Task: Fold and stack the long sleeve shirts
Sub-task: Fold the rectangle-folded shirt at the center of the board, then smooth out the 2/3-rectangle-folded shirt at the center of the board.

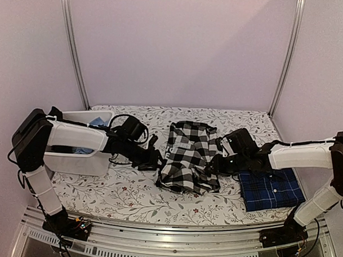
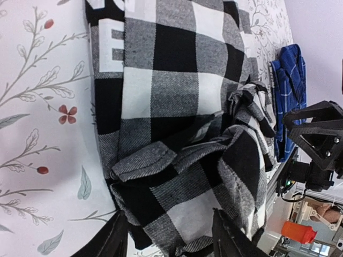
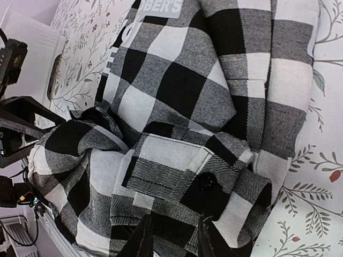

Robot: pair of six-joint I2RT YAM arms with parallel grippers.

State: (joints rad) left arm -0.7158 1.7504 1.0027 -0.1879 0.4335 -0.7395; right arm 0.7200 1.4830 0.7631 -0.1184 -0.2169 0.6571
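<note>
Black-and-white check shirt [image 1: 188,157] lies lengthwise, front to back, between the arms: left gripper [image 1: 155,160] spread apart at its left edge, right gripper [image 1: 215,164] narrower by the cuff, and I cannot tell whether it pinches.

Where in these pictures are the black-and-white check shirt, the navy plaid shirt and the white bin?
black-and-white check shirt [image 1: 187,157]: top view, middle of its body.
navy plaid shirt [image 1: 271,191]: top view, its centre.
white bin [image 1: 80,162]: top view, near wall.

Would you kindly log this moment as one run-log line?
phase: folding | left gripper: open at checked shirt edge | right gripper: over its cuff, grip unclear | navy plaid shirt: folded, right side
</note>
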